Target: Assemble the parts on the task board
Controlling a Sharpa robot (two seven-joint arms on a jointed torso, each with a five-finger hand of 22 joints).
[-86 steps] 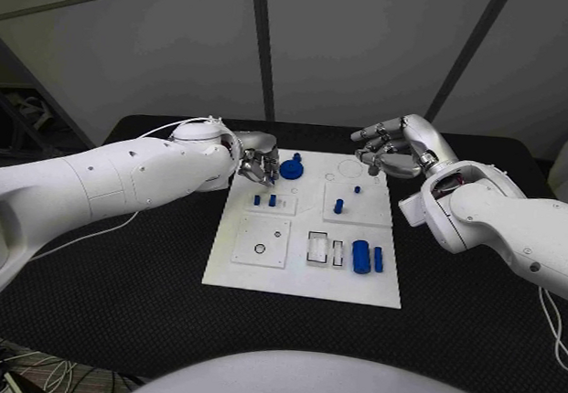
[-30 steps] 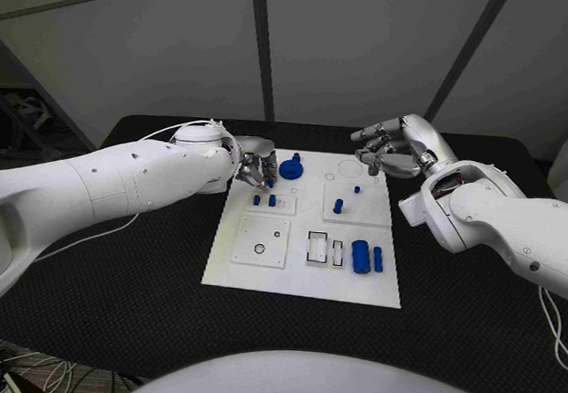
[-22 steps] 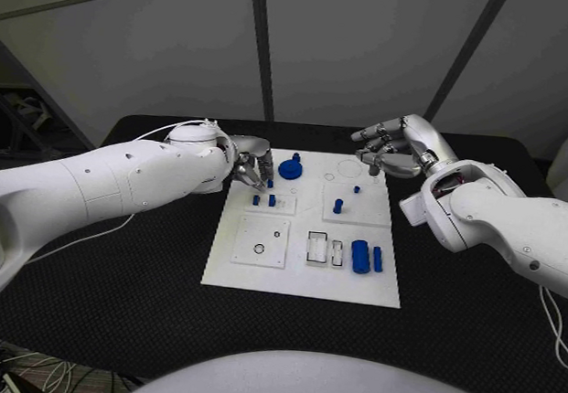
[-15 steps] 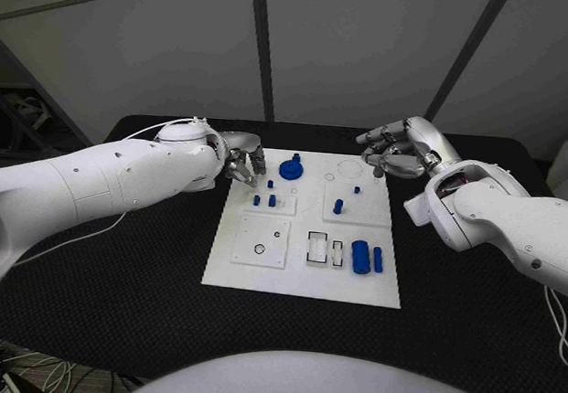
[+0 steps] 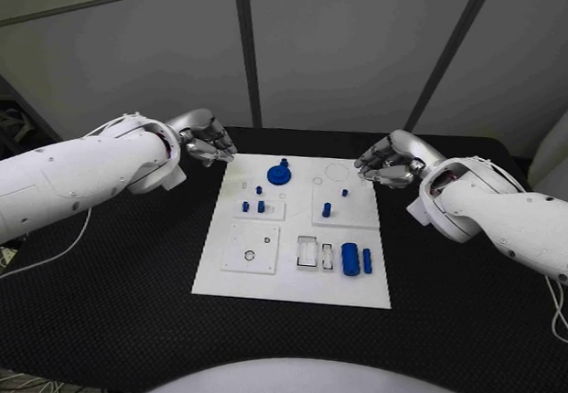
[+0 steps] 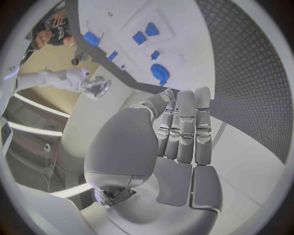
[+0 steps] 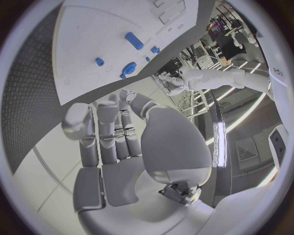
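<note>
Black table, mesh-textured top, grey wall panels behind in the upper half of the frame. White task board sits centre frame, long axis running up-down in the head view, short edges toward the wall and toward the robot. Nothing lies over the board; both hands are off it, past its upper corners.

Parts on the board: a round blue knob-like part near the upper left of the board; two small blue pegs standing upright on an oblong plate just below it; two more small blue pegs upright on the square plate at upper right. Lower right of the board, a thick blue cylinder lies flat, long axis up-down in the frame, with a thinner blue pin lying just beside it on its right, parallel. Left of them are clear rectangular slots. Lower left is a square plate with small holes.

Left hand hangs at upper left of the board, off its corner, over the table, holding nothing; in the left wrist view its fingers lie straight and close together. Right hand is at the board's upper right corner, fingers curled loosely with nothing in them; right wrist view shows the fingers side by side, slightly bent.
</note>
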